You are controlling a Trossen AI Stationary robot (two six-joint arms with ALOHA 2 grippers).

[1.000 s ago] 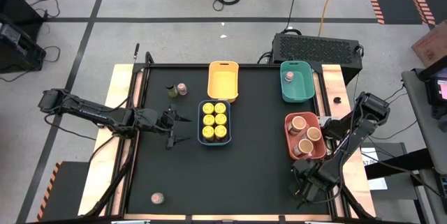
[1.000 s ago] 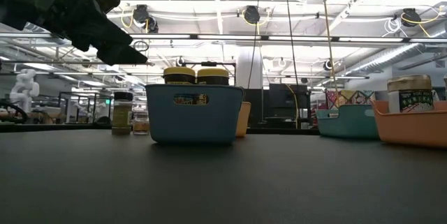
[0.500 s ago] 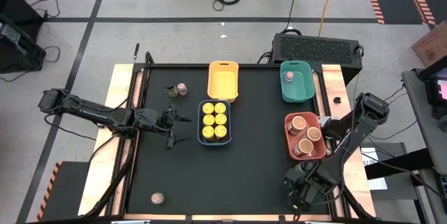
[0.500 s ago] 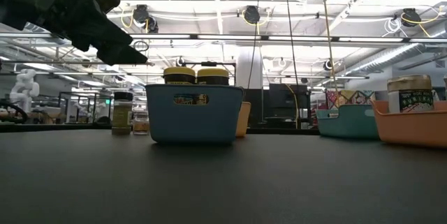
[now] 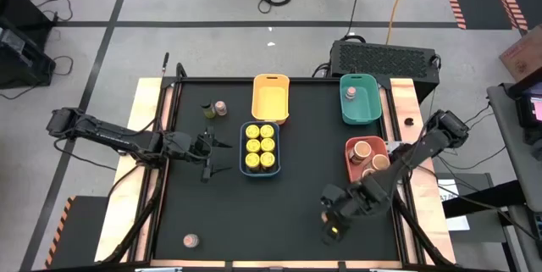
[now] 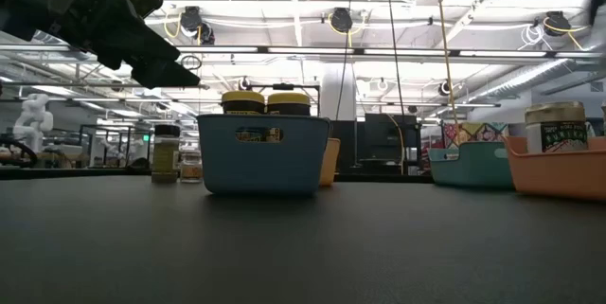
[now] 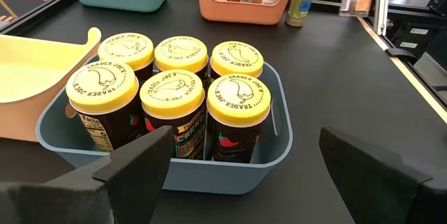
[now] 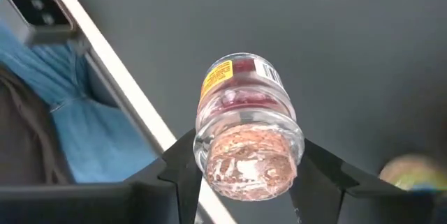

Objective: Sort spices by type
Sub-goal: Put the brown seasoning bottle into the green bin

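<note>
My right gripper (image 8: 244, 175) is shut on a small clear jar (image 8: 244, 116) with pink contents, a yellow label and a pinkish-brown lid; in the high view it hovers over the near middle-right of the table (image 5: 332, 219). My left gripper (image 5: 208, 155) is open and empty, raised just left of the blue tray (image 5: 260, 169), which holds several yellow-lidded jars (image 7: 174, 77). A dark jar (image 5: 208, 111) and a pinkish-lidded jar (image 5: 221, 108) stand at far left. Another pinkish-lidded jar (image 5: 190, 240) stands near the near-left corner. My right gripper pinches the jar at its lid end (image 8: 209, 147) between the two fingers (image 8: 183, 172), one on each side. The lid faces the wrist camera and the body points away along the fingers, over the dark table. I cannot tell whether its bottom touches the table.
An empty yellow tray (image 5: 270, 113) and a green tray (image 5: 370, 113) with one pinkish-lidded jar sit at the far edge. The red tray (image 5: 352, 179) on the right holds peach-topped tubs (image 5: 364, 149). A person's blue trouser leg (image 8: 63, 105) shows beyond the table edge.
My right arm has swung from the near right corner toward the table's left, along the near edge, and now reaches over the near middle-right of the table. The left arm and all trays and standing jars have stayed where they were.
</note>
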